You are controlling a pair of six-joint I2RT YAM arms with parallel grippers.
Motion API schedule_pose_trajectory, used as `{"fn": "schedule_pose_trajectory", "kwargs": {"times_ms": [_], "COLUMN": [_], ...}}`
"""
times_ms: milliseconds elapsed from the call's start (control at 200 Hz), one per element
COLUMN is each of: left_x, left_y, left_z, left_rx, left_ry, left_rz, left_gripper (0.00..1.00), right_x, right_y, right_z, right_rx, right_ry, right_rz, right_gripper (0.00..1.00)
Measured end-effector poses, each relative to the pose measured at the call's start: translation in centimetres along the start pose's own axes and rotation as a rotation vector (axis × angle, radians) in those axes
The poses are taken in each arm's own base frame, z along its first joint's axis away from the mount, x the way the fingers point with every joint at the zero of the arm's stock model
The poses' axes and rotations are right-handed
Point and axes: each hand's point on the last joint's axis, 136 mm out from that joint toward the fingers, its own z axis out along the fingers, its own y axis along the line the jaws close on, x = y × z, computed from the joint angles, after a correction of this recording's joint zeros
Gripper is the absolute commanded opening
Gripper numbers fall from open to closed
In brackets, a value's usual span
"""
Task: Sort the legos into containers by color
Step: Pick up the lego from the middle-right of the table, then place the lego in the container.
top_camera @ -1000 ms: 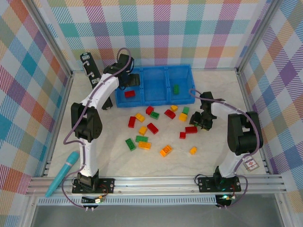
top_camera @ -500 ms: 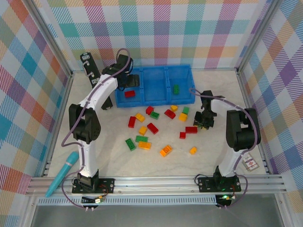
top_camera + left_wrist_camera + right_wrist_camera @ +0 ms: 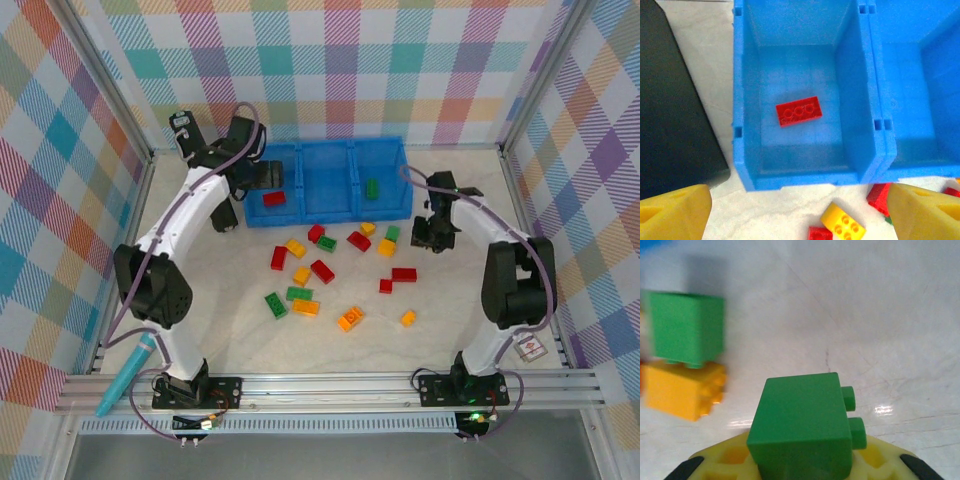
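Now, left jaws: hanging spread above a red lego lying in the blue bin.
Right jaws: pinching a green lego.

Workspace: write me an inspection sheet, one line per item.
Surface: pale marbled table, no spills seen.
Job's things: blue bin; red brick in left compartment, green brick in right, nothing seen in middle; loose legos on table.
Clutter: teal pen-like tool at near-left rail; small card by right arm base; black panel beside bin.
Grippers: left gripper open above left compartment; right gripper shut on a green lego.
Cables: arm cables loop along both arms, no snag seen.
Surroundings: plaid walls, aluminium frame.
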Motion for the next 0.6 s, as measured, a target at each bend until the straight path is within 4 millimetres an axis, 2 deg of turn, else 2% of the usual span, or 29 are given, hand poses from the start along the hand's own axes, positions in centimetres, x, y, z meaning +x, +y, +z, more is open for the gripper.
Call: {"fn": "schedule_pose_trajectory", "kwargs": {"times_ms": [165,300,430,525,600], "left_x": [0.5,1.5,4.1,6.9,9.4], "left_y": [0.8,1.6,2.3,2.5,1.6], "left_z": [-3.5,-6.1,-8.0,-8.8,-9.3], "left_rx": [0.007,0.015,0.021,0.02,0.034], "left_ry": [-0.028,-0.051,-0.026,0.025,0.07], "left_rz": [0.008,0.005,0.004,0.027,0.075], "left_gripper": [0.91,0.91,0.91,0.91,0.91], "right_x": [-4.4,-8.5,-11.4,-12.7,-13.5], "right_y": [4.1,7.5,9.3,9.9,10.5], "right_z": [-4.8,-6.8,-5.4,-3.1,-1.5], "right_rx": [-0.051,-0.087,-0.092,-0.084,-0.079], "right_ry": [-0.147,-0.232,-0.246,-0.222,-0.202], "right_rz": [-0.123,-0.2,-0.24,-0.256,-0.267], "right_gripper": [0.26,0.26,0.26,0.26,0.26]}}
